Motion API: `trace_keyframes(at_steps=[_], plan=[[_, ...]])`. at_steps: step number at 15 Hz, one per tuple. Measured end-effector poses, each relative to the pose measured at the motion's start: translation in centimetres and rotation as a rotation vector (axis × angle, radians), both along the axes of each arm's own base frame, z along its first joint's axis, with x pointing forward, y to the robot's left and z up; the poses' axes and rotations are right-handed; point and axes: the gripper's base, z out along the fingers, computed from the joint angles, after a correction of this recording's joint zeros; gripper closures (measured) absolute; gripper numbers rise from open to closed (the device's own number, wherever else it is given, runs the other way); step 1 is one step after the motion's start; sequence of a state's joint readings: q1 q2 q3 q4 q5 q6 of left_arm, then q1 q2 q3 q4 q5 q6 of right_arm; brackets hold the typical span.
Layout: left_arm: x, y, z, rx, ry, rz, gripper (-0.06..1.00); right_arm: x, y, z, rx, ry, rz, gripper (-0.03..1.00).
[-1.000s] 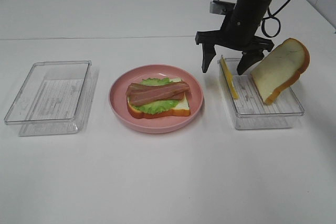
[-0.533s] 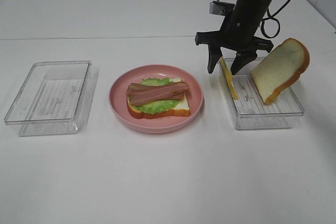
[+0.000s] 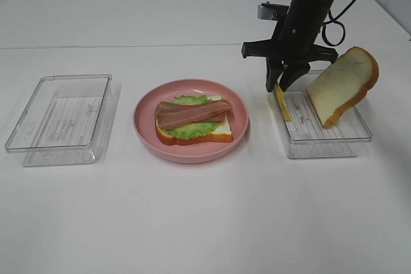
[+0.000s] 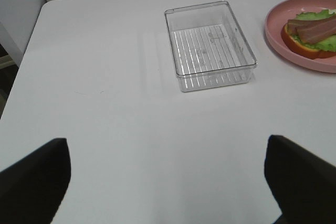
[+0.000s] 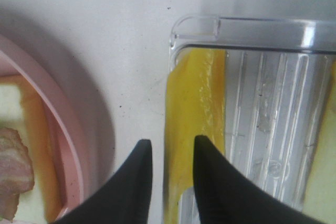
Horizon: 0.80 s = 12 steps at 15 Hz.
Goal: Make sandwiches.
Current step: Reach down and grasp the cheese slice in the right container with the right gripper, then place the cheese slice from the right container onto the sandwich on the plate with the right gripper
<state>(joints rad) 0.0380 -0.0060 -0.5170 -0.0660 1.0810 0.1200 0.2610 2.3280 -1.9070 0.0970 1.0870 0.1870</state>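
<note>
Right wrist, right end effector [image 5: 170, 142] narrow astride thin yellow cheese slice [image 5: 197, 87], grip unclear

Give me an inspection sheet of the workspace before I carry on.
Surface: white table, no spills seen.
Job's things: open sandwich on the pink plate; cheese slice on edge and bread slice leaning in the right tray.
Clutter: left tray, nothing in it.
Grippers: right gripper, jaws nearly together astride the cheese slice, grip unconfirmed; left gripper open over bare table.
Cables: black cable looped by the right arm, clear of the food.
Surroundings: nothing seen.
</note>
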Motion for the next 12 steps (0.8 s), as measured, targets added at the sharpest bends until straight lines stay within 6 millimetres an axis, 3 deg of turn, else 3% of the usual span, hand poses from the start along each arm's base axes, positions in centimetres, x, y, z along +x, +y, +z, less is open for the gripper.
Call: trace_keyframes(at_steps=[2, 6, 12], plan=[[0.00, 0.00, 0.00, 0.000, 0.000, 0.000, 0.03, -0.04, -0.09, -0.01, -0.010, 0.004, 0.003, 0.81], [0.00, 0.00, 0.00, 0.000, 0.000, 0.000, 0.03, -0.07, -0.05, -0.01, -0.006, 0.008, 0.002, 0.94], [0.00, 0.00, 0.00, 0.000, 0.000, 0.000, 0.03, -0.48, 0.01, 0.63, 0.006, 0.036, 0.000, 0.95]])
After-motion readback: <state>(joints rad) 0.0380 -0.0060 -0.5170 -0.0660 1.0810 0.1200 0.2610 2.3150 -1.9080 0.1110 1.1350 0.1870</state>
